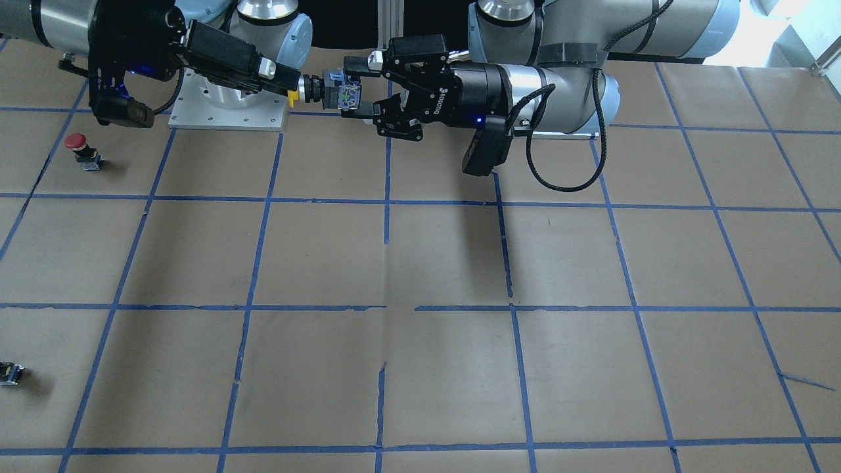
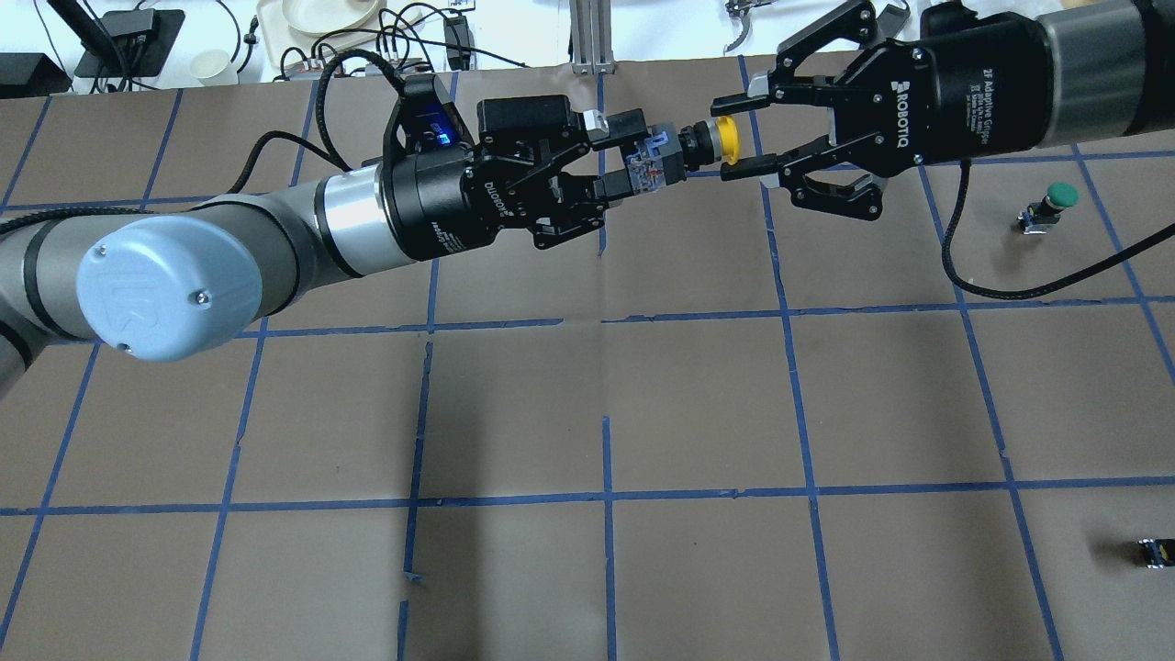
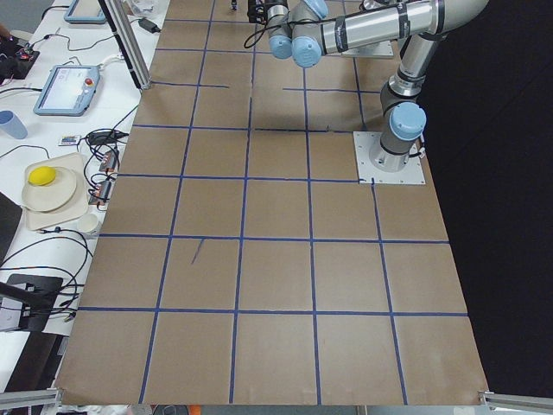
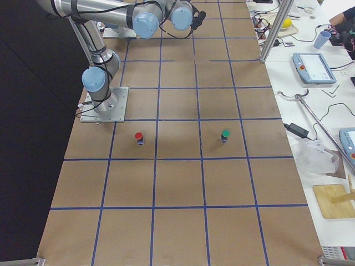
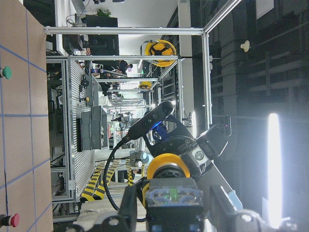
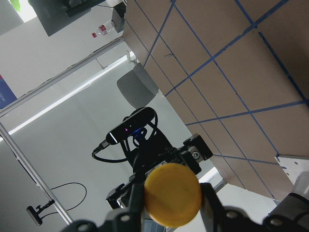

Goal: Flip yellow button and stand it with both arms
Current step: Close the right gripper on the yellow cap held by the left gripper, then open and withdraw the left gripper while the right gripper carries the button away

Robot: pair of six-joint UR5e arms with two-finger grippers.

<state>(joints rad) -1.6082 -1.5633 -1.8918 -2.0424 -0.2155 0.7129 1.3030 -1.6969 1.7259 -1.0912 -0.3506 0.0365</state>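
Observation:
The yellow button (image 2: 728,140) is held in the air on its side over the table's far middle, its cap toward the right arm. My left gripper (image 2: 633,154) is opening around its grey-black contact block (image 2: 648,165); the front view shows the same block (image 1: 348,92). My right gripper (image 2: 742,128) is shut, with one finger on each side of the yellow cap. The left wrist view shows the block (image 5: 174,203) with the cap (image 5: 167,166) behind it. The right wrist view shows the cap (image 6: 173,194) face-on.
A red-capped button (image 1: 82,148) stands near the right arm's base plate (image 1: 227,115). A green-capped button (image 2: 1056,197) stands at the right. The red-capped button's small dark switch block (image 2: 1155,551) shows at the top view's right edge. The table is brown paper with blue tape lines.

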